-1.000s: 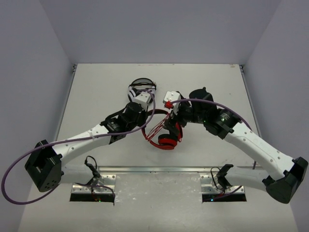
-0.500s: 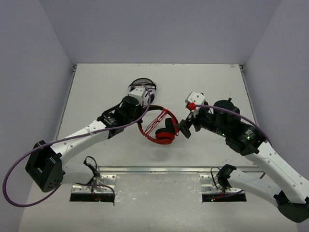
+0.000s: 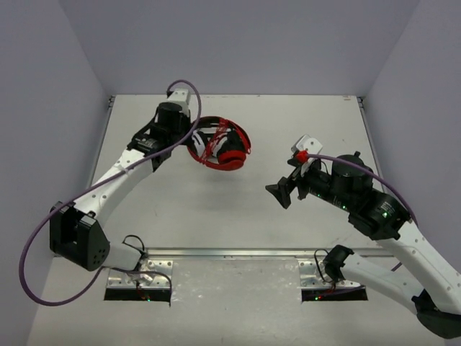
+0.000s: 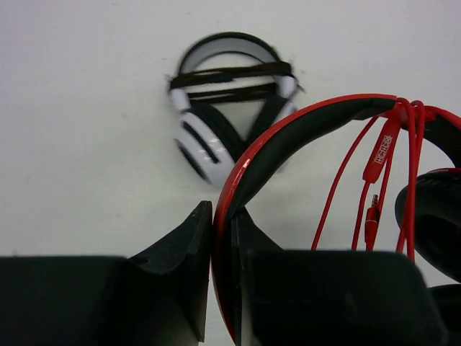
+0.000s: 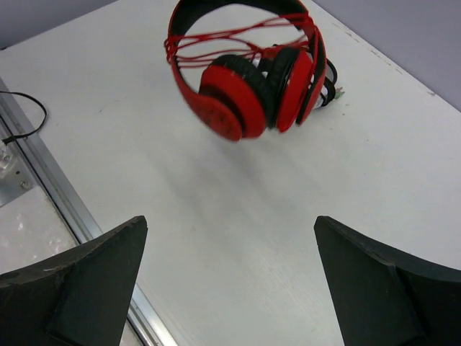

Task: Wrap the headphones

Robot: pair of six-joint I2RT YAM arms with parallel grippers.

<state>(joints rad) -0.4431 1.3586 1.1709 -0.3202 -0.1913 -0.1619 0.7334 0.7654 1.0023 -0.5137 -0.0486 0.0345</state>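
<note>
Two arms, top view: left gripper [image 3: 194, 141] holds the headphones [image 3: 222, 148] over the table's [image 3: 302, 122] far-left part; right gripper [image 3: 279, 193] spread open, well apart. Left wrist: jaws clamped on the red headband [image 4: 302, 119], cable [image 4: 338, 194] strung across it; white headphones [image 4: 223, 108] on the table beyond. Right wrist: jaws wide, red headphones ahead.

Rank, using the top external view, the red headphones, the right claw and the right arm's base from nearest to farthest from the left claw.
1. The red headphones: clamped in the left claw, far left of the table.
2. The right claw: open, mid-table on the right.
3. The right arm's base: near right corner.
</note>
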